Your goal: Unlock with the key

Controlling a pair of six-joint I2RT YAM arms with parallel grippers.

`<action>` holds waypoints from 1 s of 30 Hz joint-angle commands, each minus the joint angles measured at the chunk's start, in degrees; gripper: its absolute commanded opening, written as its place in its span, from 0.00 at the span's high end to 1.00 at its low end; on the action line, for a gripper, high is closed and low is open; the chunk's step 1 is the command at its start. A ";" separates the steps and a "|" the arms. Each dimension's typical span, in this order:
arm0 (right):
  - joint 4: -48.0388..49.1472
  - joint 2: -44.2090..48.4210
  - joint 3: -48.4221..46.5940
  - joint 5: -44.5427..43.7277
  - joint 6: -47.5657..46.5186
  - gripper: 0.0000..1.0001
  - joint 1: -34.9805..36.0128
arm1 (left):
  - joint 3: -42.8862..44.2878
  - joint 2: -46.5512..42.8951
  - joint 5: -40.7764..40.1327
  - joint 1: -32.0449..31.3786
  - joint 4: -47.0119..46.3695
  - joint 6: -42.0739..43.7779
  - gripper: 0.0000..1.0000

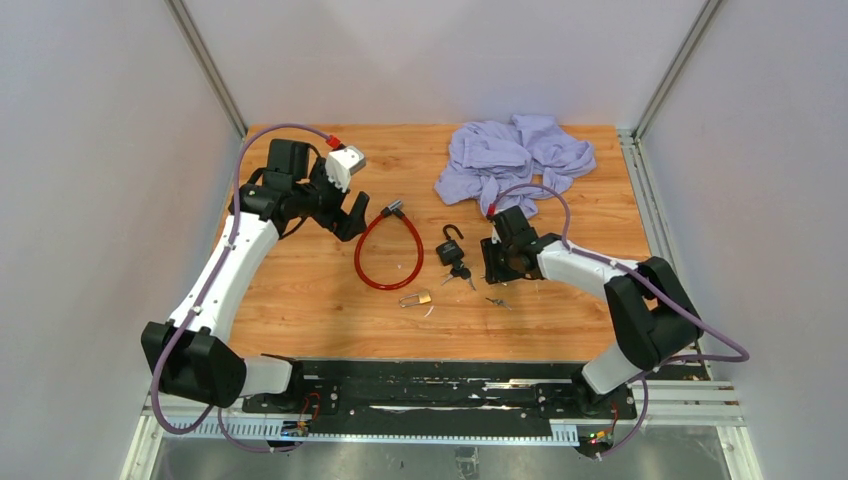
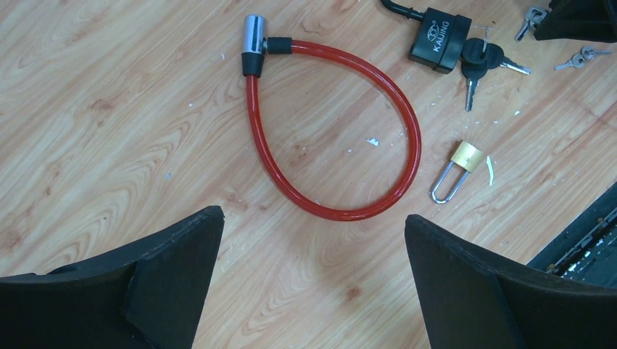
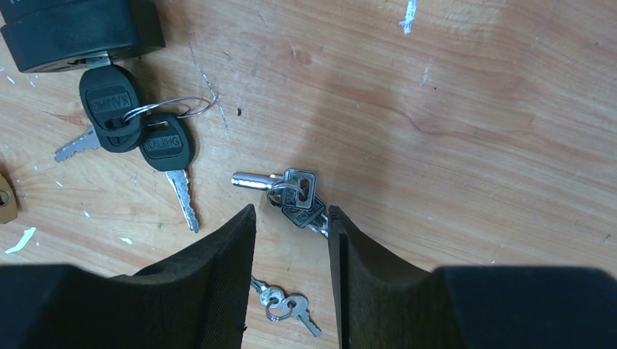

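A black padlock (image 1: 451,247) lies mid-table with its shackle swung open and a black-headed key (image 3: 109,109) in its keyhole; a second black key (image 3: 172,153) hangs on the same ring. My right gripper (image 3: 291,214) is open with a narrow gap, low over the wood just right of the padlock. A ring of silver keys with a tubular key (image 3: 291,193) lies at its fingertips, touching the right finger (image 3: 349,247). A smaller pair of keys (image 3: 285,307) lies on the wood between the fingers. My left gripper (image 2: 313,218) is open wide and empty, above the red cable lock (image 2: 335,131).
A small brass padlock (image 2: 458,169) lies right of the cable loop, also seen in the top view (image 1: 418,298). A crumpled lilac cloth (image 1: 515,155) lies at the back right. The black rail (image 1: 440,385) runs along the table's near edge.
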State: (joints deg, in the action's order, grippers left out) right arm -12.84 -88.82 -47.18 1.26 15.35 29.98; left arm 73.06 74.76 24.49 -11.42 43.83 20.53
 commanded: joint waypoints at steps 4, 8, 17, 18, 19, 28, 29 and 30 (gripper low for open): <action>1.35 -2.57 -1.33 -0.37 -0.69 0.65 -0.19 | -0.23 -1.72 1.62 0.17 0.07 0.08 0.00; 1.98 -3.40 -1.36 0.15 -0.47 0.70 -0.09 | -0.16 -1.81 1.85 0.18 0.17 -0.05 0.01; 1.75 -2.82 -1.12 1.67 0.53 0.99 0.08 | -0.60 -1.55 4.24 0.17 0.75 -0.55 0.02; 1.77 -2.43 -0.89 1.77 0.65 0.99 0.08 | -0.70 -1.43 4.51 0.19 0.92 -0.49 0.02; 1.77 -1.84 -0.63 1.89 0.83 0.99 0.08 | -0.83 -1.29 4.85 0.17 1.09 -0.49 0.02; 1.58 2.34 -0.04 3.92 1.66 0.99 0.08 | -2.15 -0.93 8.04 0.17 1.83 -0.30 0.03; 1.35 2.87 -0.24 3.96 1.62 0.99 0.08 | -2.30 -0.89 8.37 0.17 1.91 -0.38 0.03; 1.07 3.35 -0.45 3.97 1.64 0.99 0.08 | -2.35 -0.85 8.67 0.17 2.03 -0.32 0.04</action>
State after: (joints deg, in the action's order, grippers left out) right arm -10.72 -88.44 -47.37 4.32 16.29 29.98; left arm 71.42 74.37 30.37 -11.42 45.23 20.51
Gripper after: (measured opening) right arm 0.009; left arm 0.970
